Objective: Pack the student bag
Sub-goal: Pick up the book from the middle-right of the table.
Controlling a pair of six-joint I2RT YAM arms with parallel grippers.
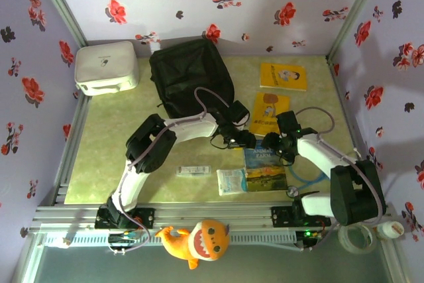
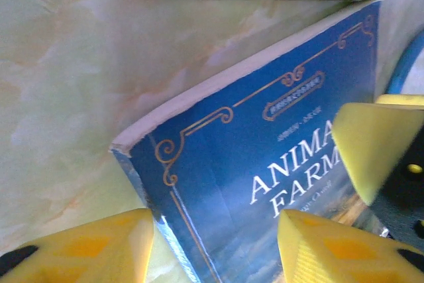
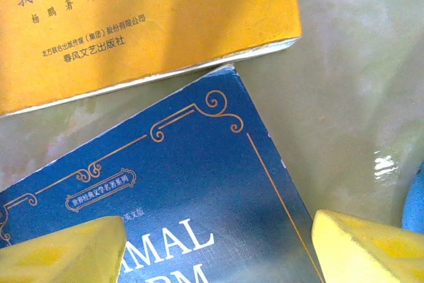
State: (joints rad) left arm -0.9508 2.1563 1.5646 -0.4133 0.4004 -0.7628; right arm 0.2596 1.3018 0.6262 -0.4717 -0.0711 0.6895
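Observation:
The student bag (image 1: 189, 74) is a black backpack lying at the back middle of the table. A blue "Animal Farm" book (image 1: 266, 175) lies flat near the front, right of centre. Both grippers hang over its far end. My left gripper (image 1: 244, 141) is open, and its yellow fingers straddle the book's (image 2: 265, 144) spine corner: one finger over the table, one over the cover. The left gripper (image 2: 215, 250) looks along the cover towards a yellow finger (image 2: 377, 144) of the other arm. My right gripper (image 3: 218, 253) is open above the book's (image 3: 192, 183) other top corner.
Two yellow books (image 1: 283, 76) (image 1: 268, 114) lie behind the blue one, the nearer one close to its top edge (image 3: 146, 24). A white rounded box (image 1: 106, 65) stands back left. A small packet (image 1: 231, 181) and a white strip (image 1: 193, 171) lie at the front. An orange plush (image 1: 199, 240) rests by the arm bases.

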